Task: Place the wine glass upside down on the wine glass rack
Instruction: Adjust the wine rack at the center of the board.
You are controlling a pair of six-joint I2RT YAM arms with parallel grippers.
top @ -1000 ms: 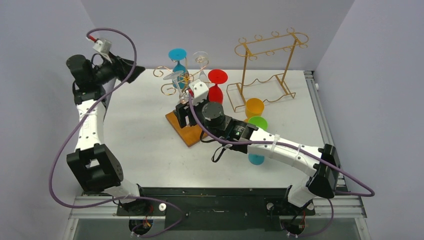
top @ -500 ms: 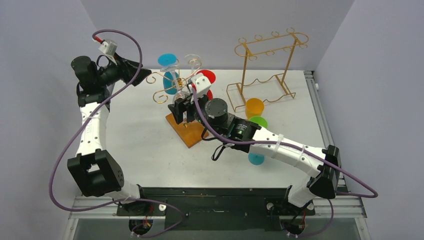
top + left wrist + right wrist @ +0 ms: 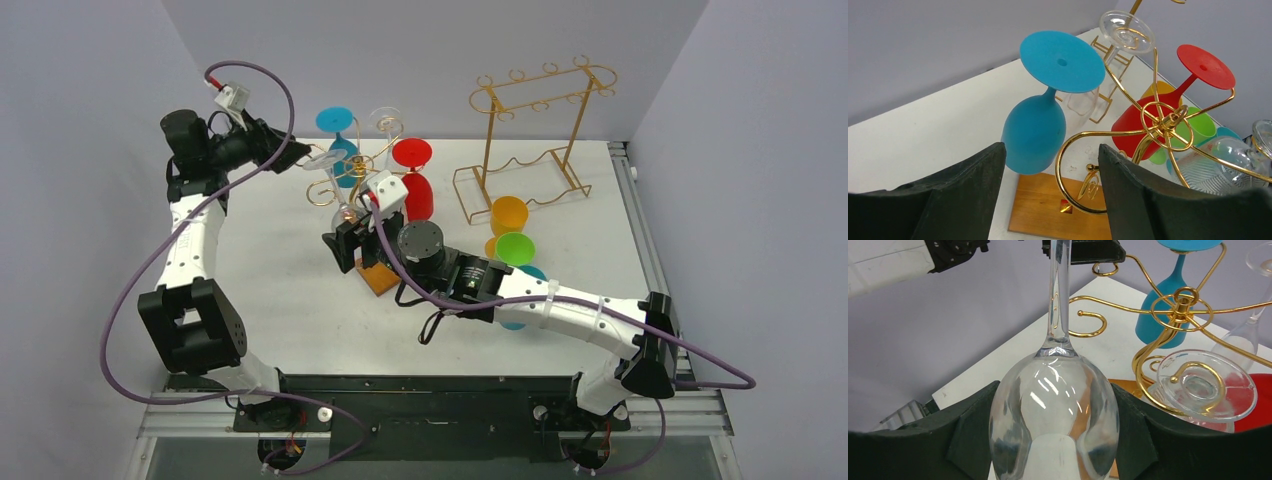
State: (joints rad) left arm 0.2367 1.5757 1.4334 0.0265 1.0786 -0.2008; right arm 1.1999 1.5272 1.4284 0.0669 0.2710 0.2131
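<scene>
My right gripper (image 3: pixel 347 238) is shut on the bowl of a clear wine glass (image 3: pixel 1054 415), held upside down with its stem (image 3: pixel 1058 295) pointing up. The glass (image 3: pixel 342 210) hangs at the left side of the wine glass rack (image 3: pixel 362 165), a gold wire tree on a wooden base (image 3: pixel 379 279). A blue glass (image 3: pixel 1035 130), a red glass (image 3: pixel 1198 70) and a clear glass (image 3: pixel 1203 385) hang on the rack (image 3: pixel 1178 305). At the rack's left, my left gripper (image 3: pixel 290 155) is open; a gold curl (image 3: pixel 1073 150) shows between its fingers (image 3: pixel 973 200) without being gripped.
A taller gold wire frame rack (image 3: pixel 530 140) stands at the back right. An orange cup (image 3: pixel 508 213) and a green cup (image 3: pixel 515 247) sit in front of it, beside my right arm. Grey walls close in the table (image 3: pixel 270 280) on the left, back and right.
My right gripper has carried the clear glass leftward to the rack's left side. My left gripper has moved right, up to the rack. The rack and its hung glasses have shifted slightly left.
</scene>
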